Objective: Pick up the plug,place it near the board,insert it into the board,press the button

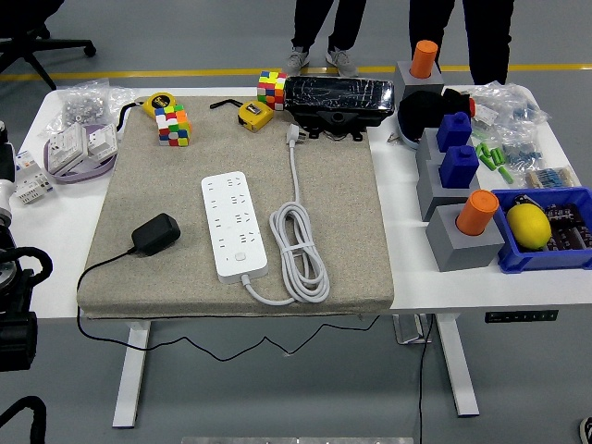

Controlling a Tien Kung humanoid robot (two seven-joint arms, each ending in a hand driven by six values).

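The black plug [155, 233] lies on the beige mat [351, 231], left of the white power board [234, 225]. Its thin black cable [102, 265] runs off the mat's front left corner and hangs under the table. The board lies lengthwise in the middle of the mat, with its own white cord [298, 250] coiled at its right. Of my left arm [11, 277] only the wrist and black joints show at the picture's left edge, well left of the plug; the hand is cut off. The right arm is out of sight.
At the mat's back stand two colour cubes [172, 125], two yellow tape measures [254, 115] and a black wrapped box [338, 100]. A purple tray [79, 153] sits at left. Grey blocks with blue and orange pieces [460, 166] and a blue bin with a lemon [530, 225] fill the right. People stand behind.
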